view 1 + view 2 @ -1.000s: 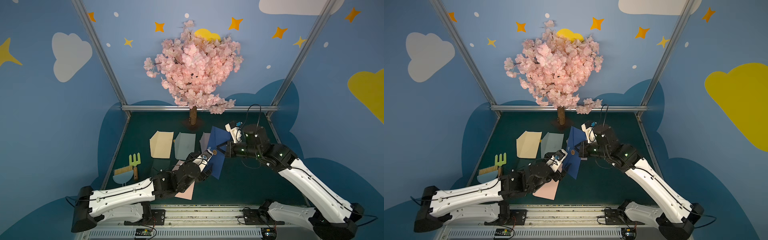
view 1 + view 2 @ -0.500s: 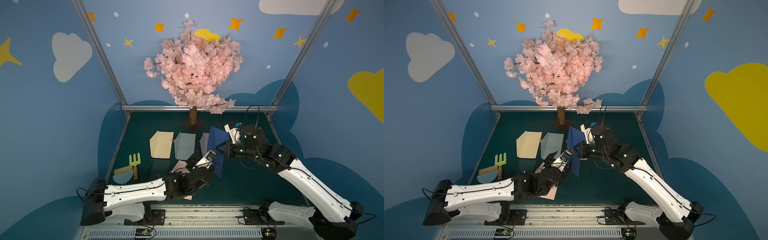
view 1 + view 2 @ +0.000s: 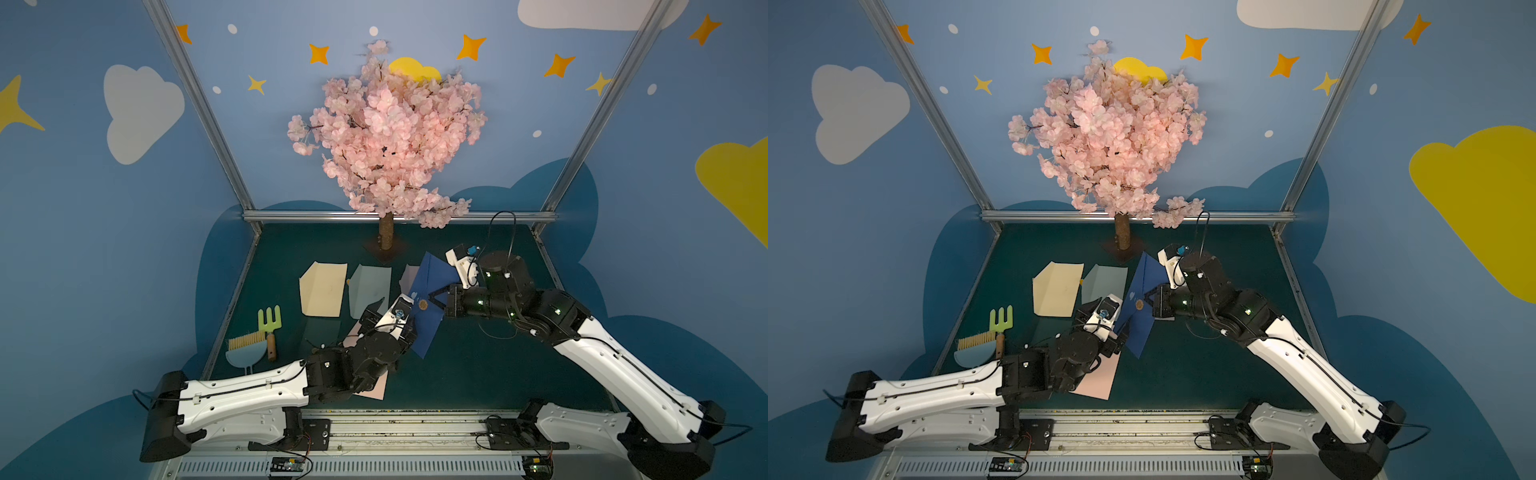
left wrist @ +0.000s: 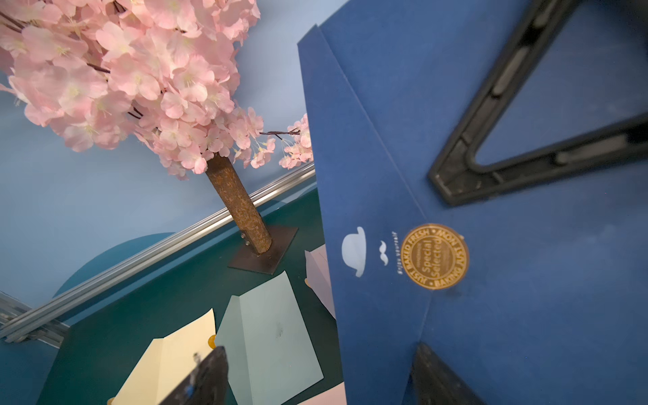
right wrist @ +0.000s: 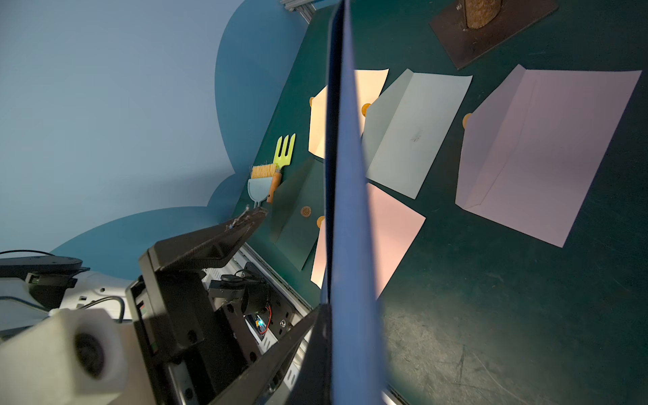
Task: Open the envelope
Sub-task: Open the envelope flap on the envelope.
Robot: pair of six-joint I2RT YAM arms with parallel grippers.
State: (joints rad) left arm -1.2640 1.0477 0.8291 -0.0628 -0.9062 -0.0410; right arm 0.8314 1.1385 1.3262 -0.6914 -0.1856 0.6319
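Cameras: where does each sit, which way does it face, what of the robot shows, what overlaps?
Top views: high above the arm bases, looking down and forward past the table to the tree; both arms, right hand shut on the raised blue envelope.
Left wrist: behind the open left hand, facing the envelope's gold seal; own fingertips and the right hand's show.
Right wrist: along the envelope's edge, toward the table; own fingers clamp it, left hand in view.
Shared: both wrist views see the pale teal envelope.
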